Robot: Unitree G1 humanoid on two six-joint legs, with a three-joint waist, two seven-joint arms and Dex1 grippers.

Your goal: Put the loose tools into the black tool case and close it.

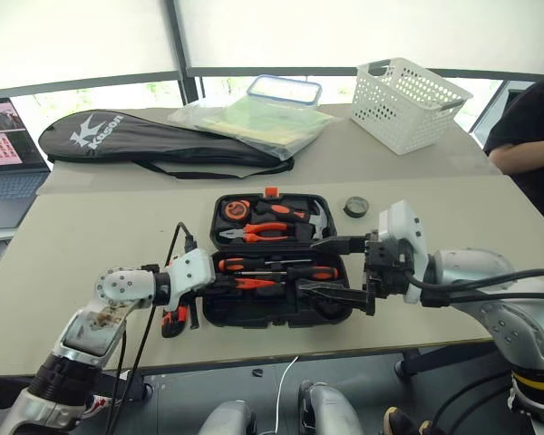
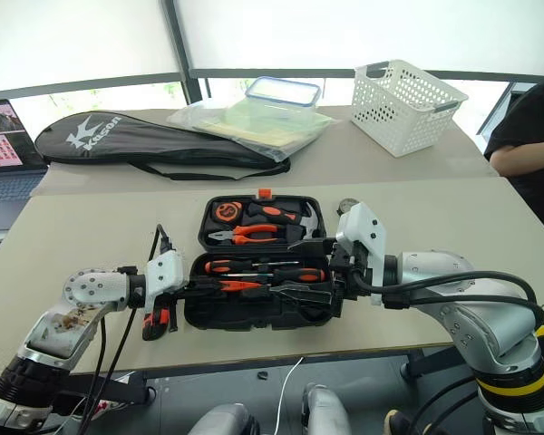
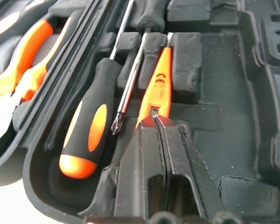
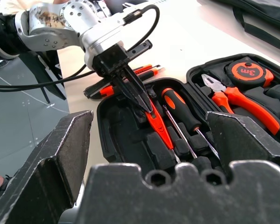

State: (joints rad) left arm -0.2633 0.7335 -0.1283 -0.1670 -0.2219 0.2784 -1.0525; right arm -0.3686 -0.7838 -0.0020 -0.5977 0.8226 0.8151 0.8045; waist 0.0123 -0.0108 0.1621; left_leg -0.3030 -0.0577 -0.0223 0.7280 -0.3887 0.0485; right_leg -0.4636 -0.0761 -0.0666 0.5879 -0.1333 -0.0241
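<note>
Tester screwdriver [image 3: 155,88], centre frame: left gripper [image 3: 155,122] pinched shut on its butt; slim, light, slick plastic. I'd grip mid-handle. Right gripper [image 1: 340,269] gapes empty.

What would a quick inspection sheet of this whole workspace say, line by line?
Surface: beige table.
Job's things: black tool case open; two screwdrivers and slim orange tester in its slots; utility knife on the table beside the case; tape roll loose to the right of the case's lid.
Clutter: racket bag, white basket, plastic bag with lidded box.
Hands: left hand shut at the tester's end; right hand open over the case.
Cables: black cable on left wrist.
Surroundings: laptop, person's arm, windows.
</note>
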